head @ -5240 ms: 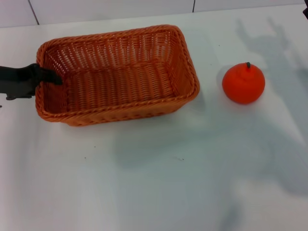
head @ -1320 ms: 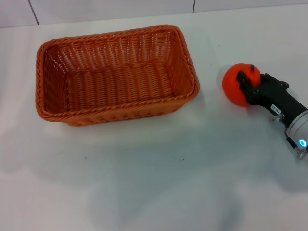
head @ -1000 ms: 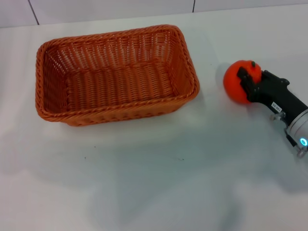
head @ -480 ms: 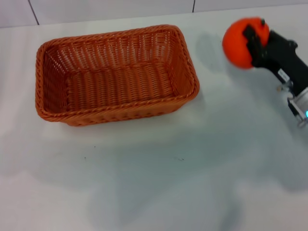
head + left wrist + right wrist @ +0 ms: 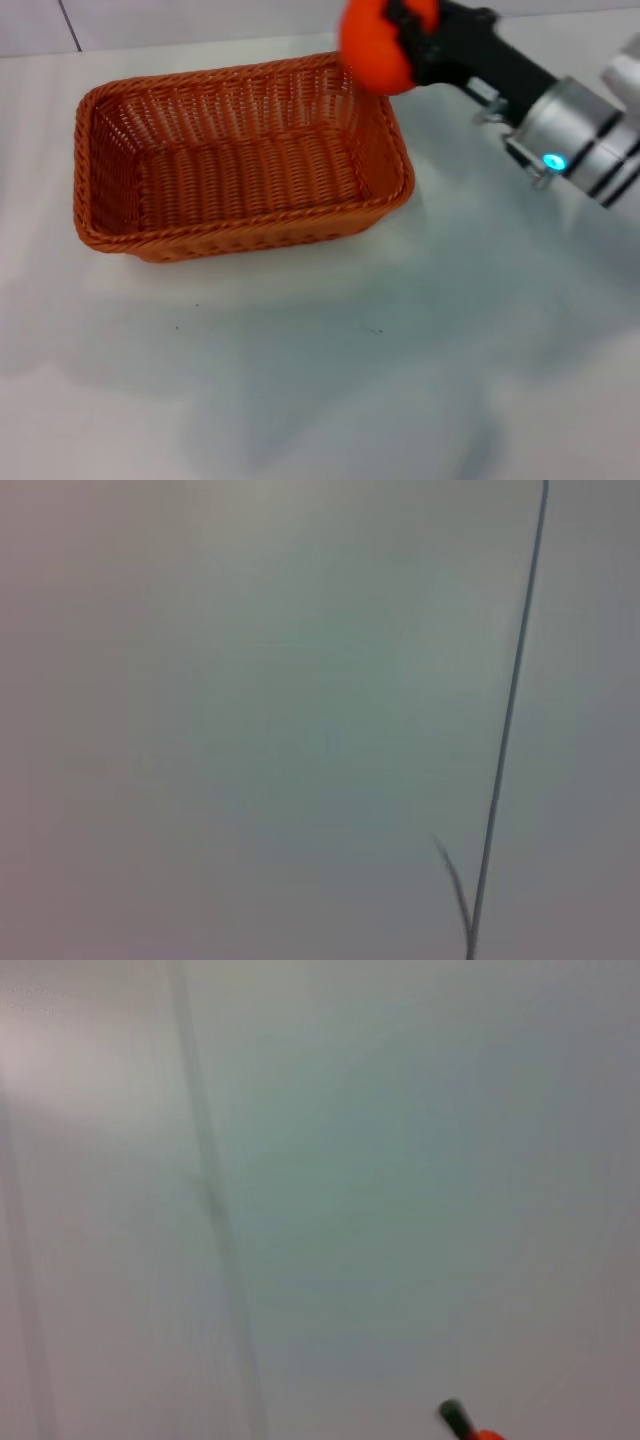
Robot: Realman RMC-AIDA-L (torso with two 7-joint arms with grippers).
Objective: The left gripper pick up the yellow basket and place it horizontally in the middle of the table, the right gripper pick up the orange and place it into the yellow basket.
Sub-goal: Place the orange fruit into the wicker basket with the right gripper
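- Desk point(image 5: 420, 360): we see one plain white surface carrying the scene; it is the largest element and bears a single container.
- Yellow basket point(image 5: 240, 235): one woven basket, orange-brown in tone, rests flat on the desk towards the robot's left of centre. We note that its long axis runs left to right across the head view, and that its interior holds nothing.
- Right gripper point(image 5: 405, 40): one black gripper on a silver wrist reaches in from the robot's right, raised above the desk at the basket's far right corner. We read it as clenched around the fruit.
- Orange point(image 5: 372, 45): one orange, carried aloft in the right gripper, overlaps the basket's far right rim in the head view. In the right wrist view only its stem and a sliver of skin point(image 5: 470, 1430) appear.
- Governing relation: we judge that the basket's open floor lies to the robot's left of the gripper and nearer the robot, and below it, so the coming move should travel along the basket's long axis towards its middle before lowering.
- Left gripper: we find it in none of the views; the right arm is the only one near the basket.
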